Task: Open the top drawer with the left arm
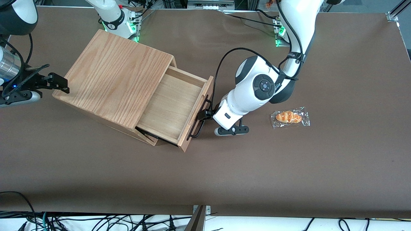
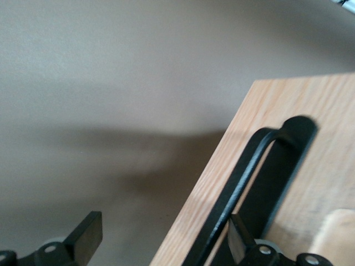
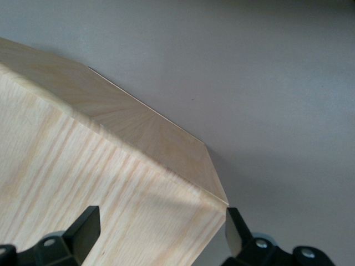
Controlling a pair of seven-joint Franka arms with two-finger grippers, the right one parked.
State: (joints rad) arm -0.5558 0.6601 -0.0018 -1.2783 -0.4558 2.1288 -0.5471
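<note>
We see the top drawer (image 1: 175,104) pulled well out of the wooden box (image 1: 112,77), with its inside bare. Our gripper (image 1: 205,114) sits right at the black handle (image 1: 200,117) on the drawer's front. The handle is a long bar that runs along the front panel. In the wrist view the fingers (image 2: 83,238) are spread wide apart, and only one of them lies by the handle (image 2: 260,177), so nothing is squeezed. The left arm (image 1: 253,89) is just beside the drawer. The brown table (image 1: 224,176) is flat, with room to back away. A wrapped bread roll (image 1: 289,117) lies near the arm, toward the working arm's end.
</note>
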